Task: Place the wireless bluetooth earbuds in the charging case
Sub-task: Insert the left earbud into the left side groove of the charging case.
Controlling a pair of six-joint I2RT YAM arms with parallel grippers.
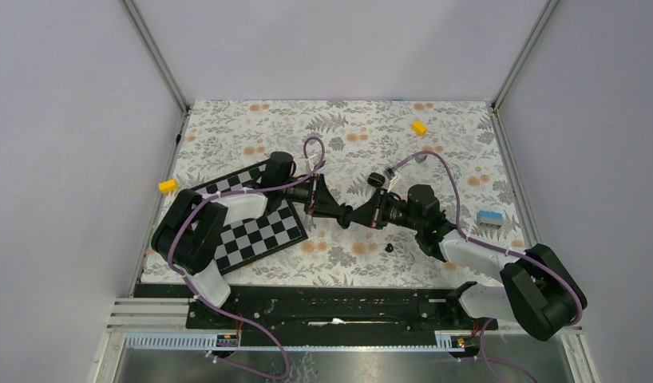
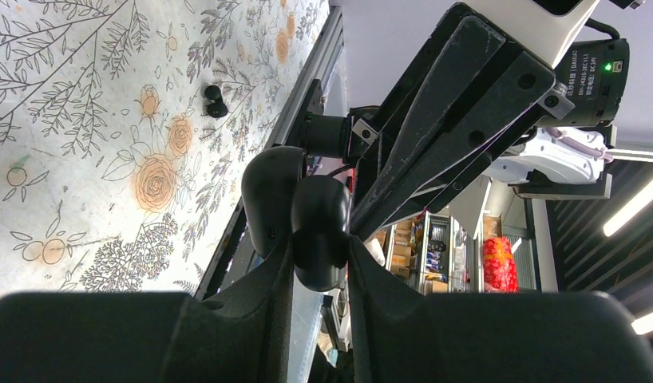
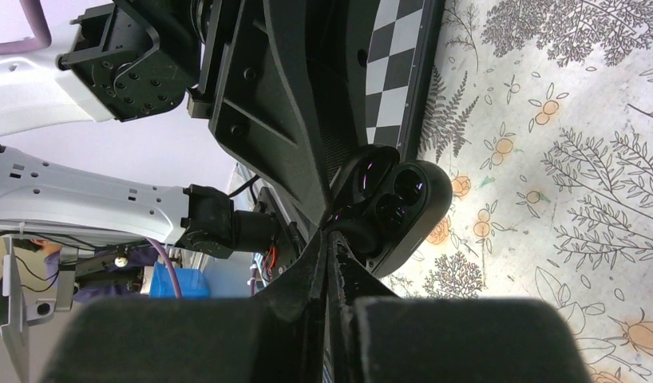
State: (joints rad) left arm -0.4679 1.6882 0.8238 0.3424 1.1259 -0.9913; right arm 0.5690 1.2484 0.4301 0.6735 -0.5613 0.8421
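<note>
Centrally, over the bench (image 1: 435, 152), the charging case (image 2: 319, 215) is grasped by the left tool (image 2: 319, 255); the right tool (image 3: 330, 239) is clenched tight, its tips set against the case's open wells; 1 earbud (image 1: 389, 248) is left lying on the bench nearby.

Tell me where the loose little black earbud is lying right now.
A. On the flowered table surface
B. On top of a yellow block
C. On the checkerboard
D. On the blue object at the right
A: the loose earbud lies directly on the flowered table, toward its near edge and well to the right of the checkerboard.
</note>
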